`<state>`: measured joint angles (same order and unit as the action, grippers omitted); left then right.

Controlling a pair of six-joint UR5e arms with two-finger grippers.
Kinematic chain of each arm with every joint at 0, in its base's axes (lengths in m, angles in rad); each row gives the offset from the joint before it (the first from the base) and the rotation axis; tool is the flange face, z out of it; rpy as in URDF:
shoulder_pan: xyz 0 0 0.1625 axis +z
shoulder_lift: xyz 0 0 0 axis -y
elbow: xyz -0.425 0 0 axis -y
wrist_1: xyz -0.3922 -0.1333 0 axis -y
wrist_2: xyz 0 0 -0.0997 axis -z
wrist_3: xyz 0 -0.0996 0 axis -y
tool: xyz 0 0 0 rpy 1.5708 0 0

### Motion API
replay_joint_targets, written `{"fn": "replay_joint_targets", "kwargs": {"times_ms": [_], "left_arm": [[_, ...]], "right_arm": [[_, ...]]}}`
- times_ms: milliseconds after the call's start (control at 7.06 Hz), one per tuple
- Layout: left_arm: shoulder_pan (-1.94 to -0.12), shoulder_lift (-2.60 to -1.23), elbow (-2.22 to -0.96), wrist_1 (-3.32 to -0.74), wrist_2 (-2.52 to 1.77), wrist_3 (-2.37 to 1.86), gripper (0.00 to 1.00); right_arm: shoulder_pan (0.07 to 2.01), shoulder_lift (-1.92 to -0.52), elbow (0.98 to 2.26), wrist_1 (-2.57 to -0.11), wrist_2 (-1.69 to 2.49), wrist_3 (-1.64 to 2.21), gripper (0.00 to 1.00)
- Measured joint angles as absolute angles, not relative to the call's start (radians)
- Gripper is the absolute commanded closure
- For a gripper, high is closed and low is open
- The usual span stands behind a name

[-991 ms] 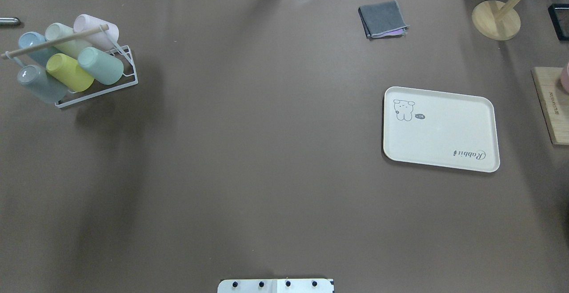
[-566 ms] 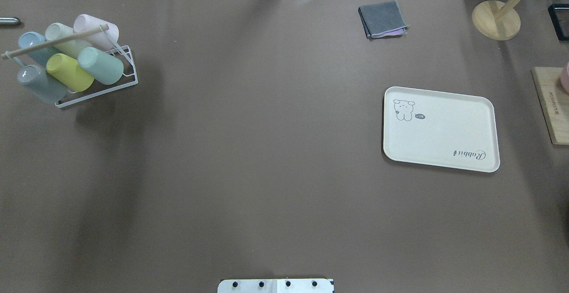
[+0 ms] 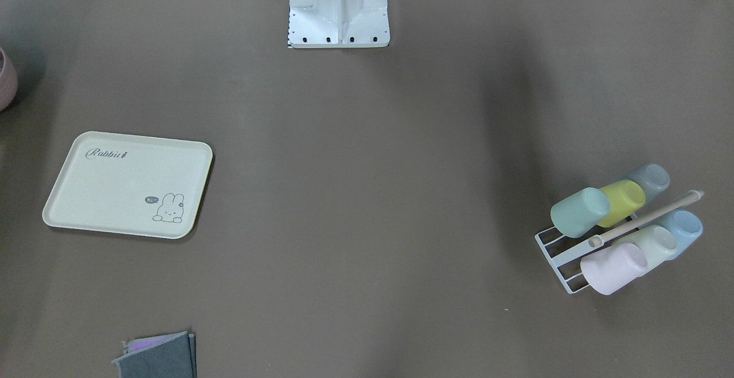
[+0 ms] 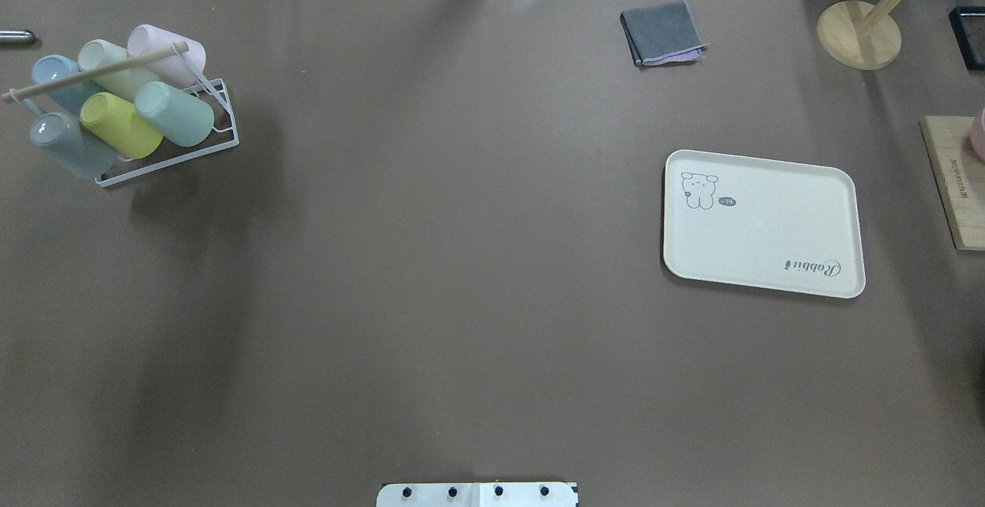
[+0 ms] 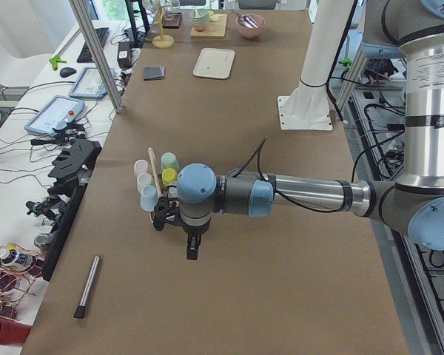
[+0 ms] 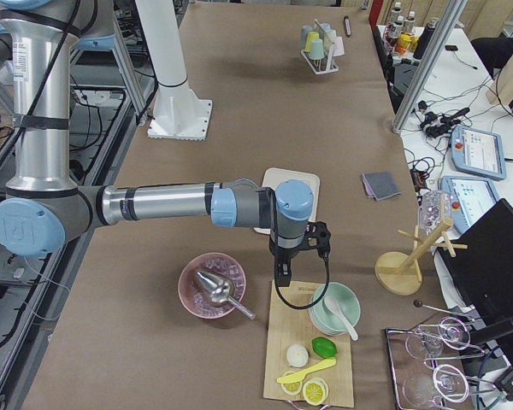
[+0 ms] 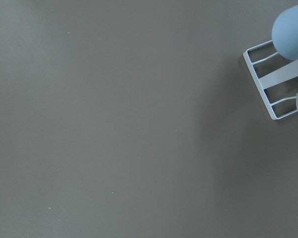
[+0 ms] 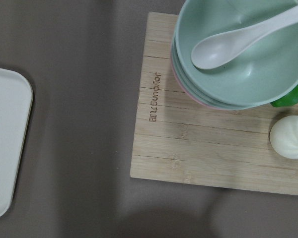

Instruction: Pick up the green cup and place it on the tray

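Note:
The green cup [image 4: 173, 113] lies mouth-down on a white wire rack [image 4: 219, 134] at the table's far left, next to a yellow-green cup [image 4: 119, 125]; it also shows in the front view [image 3: 579, 211]. The cream tray [image 4: 769, 222] lies bare at the right, its corner in the right wrist view [image 8: 5, 144]. My left gripper [image 5: 194, 251] hangs just beside the rack's outer end, seen only from the side; I cannot tell if it is open. My right gripper [image 6: 283, 275] hangs between the tray and a bamboo board, also side-seen only.
The rack also holds pink, whitish, blue and grey cups. A folded grey cloth [image 4: 662, 32] and a wooden stand [image 4: 858, 34] sit at the back right. The bamboo board [image 8: 213, 134] carries stacked bowls [image 8: 238, 64] with a spoon. A pen [image 5: 87, 287] lies left of the rack.

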<state>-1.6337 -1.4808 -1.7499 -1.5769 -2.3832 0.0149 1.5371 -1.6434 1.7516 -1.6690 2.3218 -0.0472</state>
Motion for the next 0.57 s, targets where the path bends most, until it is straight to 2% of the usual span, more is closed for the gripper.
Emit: {"fn": "replay_joint_targets", "kwargs": {"times_ms": [566], "left_arm": [[-1.596, -1.503, -1.767, -1.576, -2.372, 0.019, 0.01]], "right_arm": [[1.536, -1.642, 1.781, -1.697, 2.325, -0.046, 0.00]]}}
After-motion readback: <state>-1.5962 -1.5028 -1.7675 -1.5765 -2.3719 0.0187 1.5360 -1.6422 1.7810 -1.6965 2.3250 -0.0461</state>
